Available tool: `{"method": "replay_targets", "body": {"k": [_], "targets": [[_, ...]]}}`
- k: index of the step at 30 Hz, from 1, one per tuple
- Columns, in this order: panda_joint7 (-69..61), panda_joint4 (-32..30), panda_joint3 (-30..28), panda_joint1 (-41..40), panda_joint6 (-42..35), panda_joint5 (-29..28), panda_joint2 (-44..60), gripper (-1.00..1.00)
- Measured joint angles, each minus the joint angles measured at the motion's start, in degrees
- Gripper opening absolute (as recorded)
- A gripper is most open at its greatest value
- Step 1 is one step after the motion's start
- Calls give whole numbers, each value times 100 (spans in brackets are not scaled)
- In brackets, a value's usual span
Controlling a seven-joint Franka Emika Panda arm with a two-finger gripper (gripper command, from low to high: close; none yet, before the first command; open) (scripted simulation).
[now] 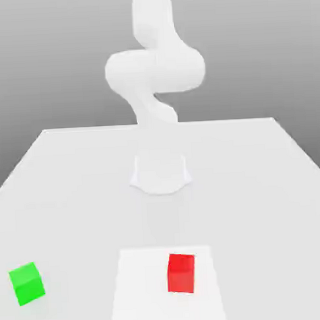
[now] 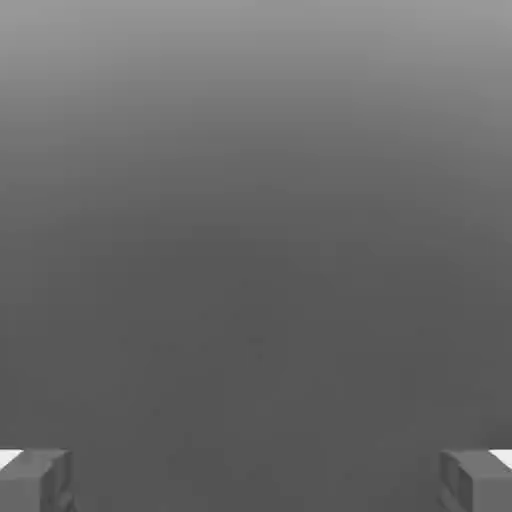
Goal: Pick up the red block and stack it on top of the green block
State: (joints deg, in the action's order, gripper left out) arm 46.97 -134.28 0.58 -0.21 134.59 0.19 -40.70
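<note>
Red block (image 1: pixel 181 273): small matte cube, plain faces, resting flat on the table (image 1: pixel 71 180) inside a paler square patch (image 1: pixel 140 289). It sits nearer the camera than the arm's round base (image 1: pixel 161 173) and slightly toward the exterior view's right of it. Judged rigid and light, with sharp square edges; the matte faces should not be slippery. Best hold: two opposite vertical faces, pads square to them and around mid-height, taken from above so the underside stays free for setting down.

Green block (image 1: pixel 26 283): same size and finish, turned a little on the table, well apart from the red block toward the exterior view's left and outside the pale patch. Its flat top looks a fair landing surface, though a small one; the red cube would need centring.

Gripper (image 2: pixel 256 482): the two grey fingertips (image 2: pixel 36 480) stand at opposite edges of the hand view, spread wide with nothing between them.

Exterior view supplies both blocks, the table, and the white arm (image 1: pixel 154 70) rising behind its base. The hand view supplies the fingertip spacing against plain grey ground, with neither block in its field.
</note>
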Motion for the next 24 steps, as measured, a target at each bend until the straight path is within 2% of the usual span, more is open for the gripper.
{"method": "replay_targets", "body": {"k": [20,24], "targets": [[1089,-2019,402,-31,2296,-77,4200,0],[1249,-2009,312,29,2947,-236,5031,0]]}}
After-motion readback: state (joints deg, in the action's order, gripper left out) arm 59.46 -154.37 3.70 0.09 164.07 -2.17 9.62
